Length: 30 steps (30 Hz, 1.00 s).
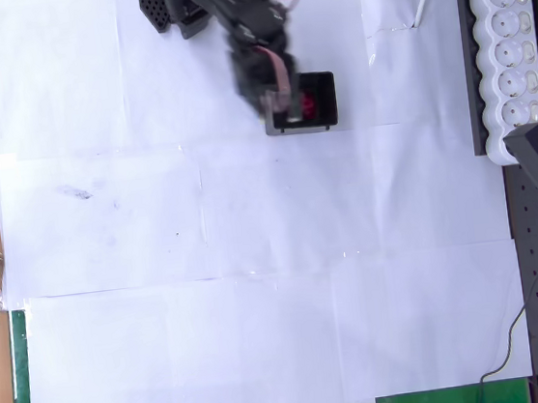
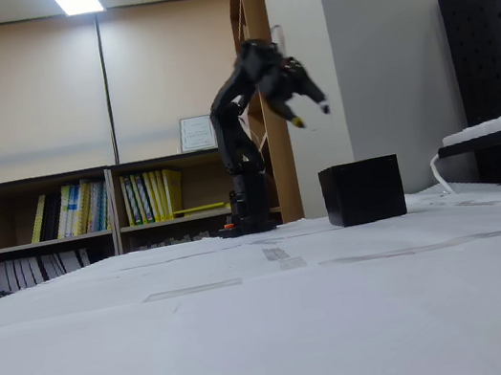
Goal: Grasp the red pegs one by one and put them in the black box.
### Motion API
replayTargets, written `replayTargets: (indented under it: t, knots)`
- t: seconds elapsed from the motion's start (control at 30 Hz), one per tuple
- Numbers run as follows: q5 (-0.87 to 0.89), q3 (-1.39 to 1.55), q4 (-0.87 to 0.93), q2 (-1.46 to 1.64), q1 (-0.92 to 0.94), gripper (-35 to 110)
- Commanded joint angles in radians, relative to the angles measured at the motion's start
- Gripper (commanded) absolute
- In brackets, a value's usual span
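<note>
Overhead view: claw (image 1: 282,103) blurred, sitting over the left rim of the black box (image 1: 308,102). Fingertips overlap the box's left wall, so the gap between them cannot be read; cannot tell whether wide, narrow or holding anything. Just right of the claw, inside the box, a dark-red patch: red pegs (image 1: 307,103) lying on the floor. Count not readable; pieces merge into one smear, and the left part of the box interior is hidden under the claw. White paper-covered table (image 1: 260,290) below the claw. White power strip (image 1: 509,43) well right of the claw, its top end cut by the frame edge.

Fixed view: claw (image 2: 310,109) raised well above the table, tilted down to the right, blurred. Black box (image 2: 362,191) below and just right of it, not touching. Box interior hidden by its near wall.
</note>
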Motion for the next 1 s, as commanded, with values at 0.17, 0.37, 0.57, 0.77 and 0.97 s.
replayTargets:
  t: [0.17, 0.37, 0.57, 0.77, 0.97]
  knots:
    - [0.279, -0.624, -0.209, -0.454, 0.207, 0]
    - [0.293, -1.062, -0.336, -0.729, 0.172, 0]
    - [0.256, -1.177, -0.281, -0.818, 0.169, 0]
    - [0.265, -1.285, -0.278, -0.882, 0.164, 0]
    - [0.245, -1.287, -0.161, -0.919, 0.14, 0]
